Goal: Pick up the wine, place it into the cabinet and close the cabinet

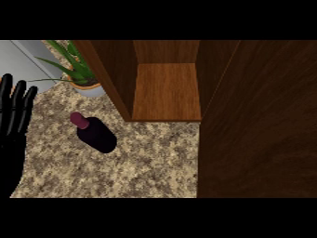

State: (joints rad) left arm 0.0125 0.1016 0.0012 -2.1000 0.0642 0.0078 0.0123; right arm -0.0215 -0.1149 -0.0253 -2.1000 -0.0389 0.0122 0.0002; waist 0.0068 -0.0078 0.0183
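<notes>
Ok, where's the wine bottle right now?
In the head view, the wine bottle stands on the counter, left of centre, between the left hand and the open cabinet, just below the potted plant.

— Item one, wine bottle (pixel 95 132): description?
— Dark, nearly black body with a maroon capped neck. It stands upright on the speckled counter, seen from steeply above, the cap pointing toward 11 o'clock in the head view. It sits left of centre, at about 9 o'clock from the middle, untouched.

— Item two, cabinet (pixel 166 90): description?
— Brown wood, open. A lighter wooden shelf shows inside between two darker side walls, at 12 o'clock from the middle. A broad dark panel at 3 o'clock looks like its door (pixel 267 121), swung wide.

— Relation?
— The bottle is near the cabinet's left wall, at 8 o'clock from the shelf, outside it.
</notes>
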